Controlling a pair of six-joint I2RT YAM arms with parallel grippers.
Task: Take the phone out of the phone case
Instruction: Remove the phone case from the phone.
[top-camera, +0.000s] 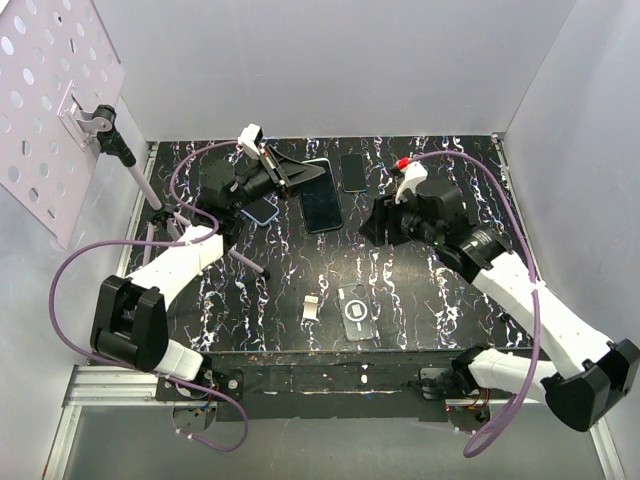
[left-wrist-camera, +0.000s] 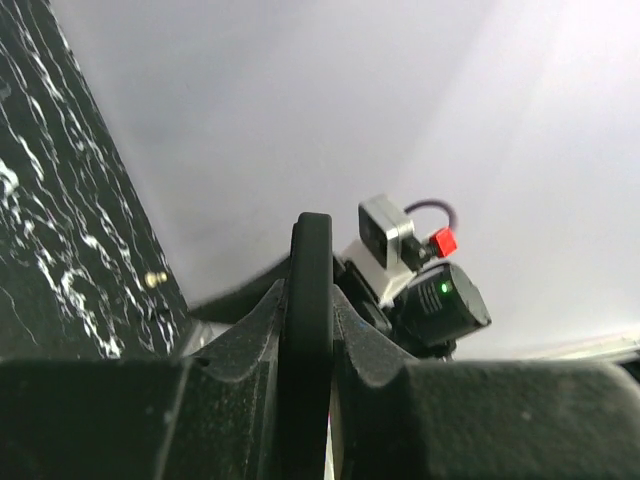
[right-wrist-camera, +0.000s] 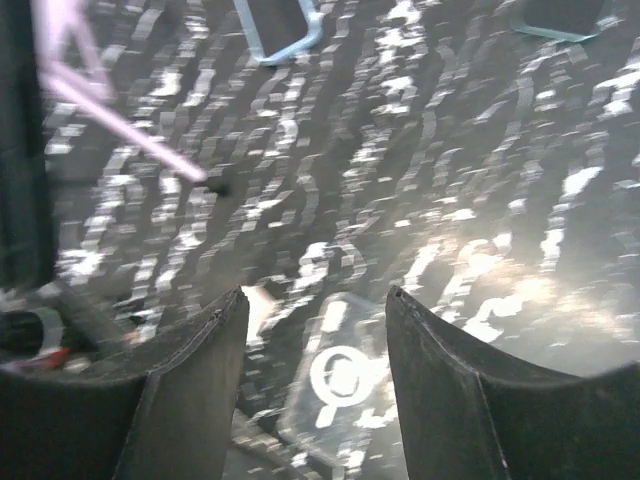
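Phone case (left-wrist-camera: 311, 290), black, is pinched edge-on in the left gripper (top-camera: 284, 176), over the far middle part of the table (top-camera: 430, 290). Honestly I can't tell from here if the phone's inside it. Just right of it a smaller dark phone-shaped thing lies flat. Right gripper (right-wrist-camera: 315, 305) hangs further right with its fingers spread wide, nothing between them. If I were running this, I'd hold the left clamp firm on the rim, bring the right one in on the opposite edge, and peel a corner back first rather than yanking the whole thing. On the near side there's a clear case (top-camera: 357, 311) with a ring mark on it. No brand or lettering I can read anywhere.
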